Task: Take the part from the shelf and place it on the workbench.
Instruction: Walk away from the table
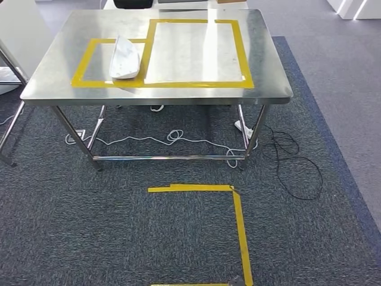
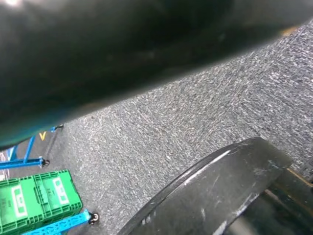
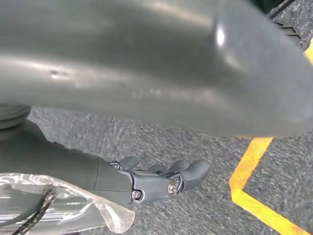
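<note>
The part [image 1: 124, 58], a white curved shell-like piece, lies on the steel workbench [image 1: 269, 77], inside the smaller of two yellow tape rectangles [image 1: 83, 72] on the benchtop, its right side next to the tape edge shared with the larger rectangle [image 1: 242, 53] beside it. No hand touches it. In the right wrist view, the right hand [image 3: 162, 178] hangs low over the grey carpet [image 3: 191, 147], fingers [image 3: 193, 170] stretched out nearly straight and close together, holding nothing; a clear plastic sleeve [image 3: 74, 208] wraps the wrist behind it, and a yellow floor tape line [image 3: 255, 156] runs across the carpet just beyond the fingertips. The left wrist view looks down at carpet, with a green crate [image 2: 36, 198] on a blue frame [image 2: 59, 224] off to one side; the left hand itself cannot be made out there, so its state cannot be told. Under the workbench, white cable [image 1: 175, 138] and black cable [image 1: 292, 164] trail across the floor, and a yellow tape corner [image 1: 233, 196] marks the carpet in front of it.
</note>
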Controlling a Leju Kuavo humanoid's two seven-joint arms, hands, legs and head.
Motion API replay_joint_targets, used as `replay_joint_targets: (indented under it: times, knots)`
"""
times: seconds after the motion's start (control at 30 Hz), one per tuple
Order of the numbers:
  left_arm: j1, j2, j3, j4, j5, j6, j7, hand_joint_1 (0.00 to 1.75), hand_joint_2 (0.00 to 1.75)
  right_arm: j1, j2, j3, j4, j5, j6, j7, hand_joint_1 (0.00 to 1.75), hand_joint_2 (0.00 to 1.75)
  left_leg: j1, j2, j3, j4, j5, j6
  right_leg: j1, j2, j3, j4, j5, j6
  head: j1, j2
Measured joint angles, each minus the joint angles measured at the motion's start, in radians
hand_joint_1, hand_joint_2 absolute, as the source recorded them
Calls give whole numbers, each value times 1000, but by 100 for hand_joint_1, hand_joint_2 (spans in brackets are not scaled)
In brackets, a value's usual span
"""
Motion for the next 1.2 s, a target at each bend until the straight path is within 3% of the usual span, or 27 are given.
replay_joint_targets:
  times: [0.03,0.07,0.1,0.13,0.17,0.23,0.27,0.3,0.33,0.37,0.4,0.47,0.53,0.6,0.63,0.7,0.77,0.8,0.83,0.87,0.9,0.97,1.03,1.1,1.13,1.2]
  knots:
    - [0,0,2,1,0,2,0,0,0,0,0,0,0,0,0,0,0,0,-1,0,-4,1,10,-4,2,1,14,-30,-11,-4,0,0]
    - [1,0,3,3,0,2,0,0,0,2,0,0,0,-1,0,0,0,0,0,-1,-7,0,18,-8,2,0,9,-35,-9,-9,1,0]
    - [2,0,5,4,0,2,0,0,0,4,0,0,0,-1,0,0,0,0,1,-2,-10,1,15,-13,2,-2,-1,-33,-2,-15,0,0]
    - [3,0,7,6,0,2,0,0,0,6,0,0,0,-1,0,0,0,0,3,-3,-15,15,-7,-20,1,-4,-9,-32,6,-23,-1,0]
    - [5,0,8,7,0,2,0,0,0,6,0,0,0,-2,0,0,0,0,4,-4,-24,48,-45,-27,-1,-7,-18,-31,15,-32,-2,0]
    - [6,0,10,9,0,2,0,0,0,5,0,0,0,-2,0,0,0,0,8,-4,-52,174,-149,-38,1,-10,-39,-22,30,-42,-5,0]
    - [6,0,12,9,0,2,0,0,0,5,0,-1,0,-1,1,0,0,0,10,-4,-65,243,-185,-40,2,-11,-52,-16,38,-44,-5,0]
    - [6,0,14,9,0,2,0,0,0,5,0,0,0,-1,1,0,0,0,10,-4,-69,292,-199,-41,3,-13,-66,-8,45,-44,-5,0]
    - [6,0,15,9,-1,2,1,0,0,5,0,0,0,0,2,0,0,0,11,-4,-57,305,-192,-40,3,-14,-82,0,51,-44,-5,0]
    - [6,0,16,10,-2,2,2,0,0,5,0,0,0,1,2,0,0,0,11,-4,-26,277,-169,-37,4,-14,-98,9,56,-44,-5,0]
    - [6,0,17,10,-3,2,3,0,0,5,0,0,0,2,2,0,0,0,10,-5,20,214,-140,-31,5,-14,-110,17,58,-43,-5,0]
    - [6,1,18,10,-7,2,4,0,0,4,1,0,0,4,2,0,0,0,6,-8,106,79,-119,-14,7,-15,-127,29,65,-39,-5,0]
    - [5,3,20,11,-11,2,5,0,0,2,2,0,0,7,3,0,0,0,-1,-10,134,20,-122,-3,4,-16,-138,31,78,-27,-4,0]
    - [6,2,21,13,-13,2,5,0,0,2,3,0,0,9,3,0,0,0,-3,-9,131,0,-109,4,0,-15,-146,29,86,-16,-5,0]
    - [5,1,21,13,-13,2,6,0,0,3,3,0,0,9,3,0,0,0,0,-8,129,-12,-100,10,0,-13,-154,36,73,-12,-5,0]
    - [3,1,22,14,-14,2,7,0,0,3,3,0,0,9,3,0,0,0,6,-4,117,-31,-82,18,-1,-7,-182,101,2,-4,0,0]
    - [2,-1,22,14,-15,2,7,0,0,2,3,0,0,10,3,2,0,0,5,-2,91,-27,-65,19,-3,-3,-213,220,-77,4,4,0]
    - [1,-2,22,14,-17,2,7,0,0,3,3,0,0,11,3,2,0,0,6,-1,77,-24,-57,17,-4,-3,-218,268,-88,8,5,0]
    - [1,-3,22,14,-18,2,7,0,0,3,3,0,0,13,3,4,0,0,7,0,62,-19,-48,14,-5,-3,-213,293,-76,12,5,0]
    - [1,-4,22,14,-20,2,7,0,0,3,3,0,0,15,3,5,0,0,9,1,46,-13,-40,10,-8,-3,-192,285,-43,17,5,0]
    - [0,-4,22,14,-21,2,7,0,0,2,3,0,0,16,3,6,0,0,12,2,28,-4,-32,5,-11,-3,-156,243,-5,22,5,0]
    - [-1,-5,22,14,-23,2,7,0,0,-1,3,0,0,17,3,8,0,0,14,1,-4,18,-18,-8,-13,0,-63,106,7,29,8,0]
    - [-1,-5,22,14,-24,2,6,0,0,-3,3,0,0,18,3,8,0,0,12,0,-19,32,-3,-17,-10,3,-17,19,-24,21,10,0]
    - [0,-5,22,15,-25,2,6,0,0,-2,3,0,0,17,3,9,0,0,13,-1,-24,34,10,-25,-8,1,-28,13,-22,0,9,0]
    - [1,-4,22,16,-25,2,6,0,0,-1,3,0,0,17,3,9,0,0,15,-1,-28,39,-2,-30,-8,-2,-37,16,-15,-10,7,0]
    - [4,-4,22,18,-25,2,6,0,0,-1,3,0,0,16,3,10,0,0,18,-2,-42,96,-86,-40,-10,-6,-62,17,7,-30,4,0]
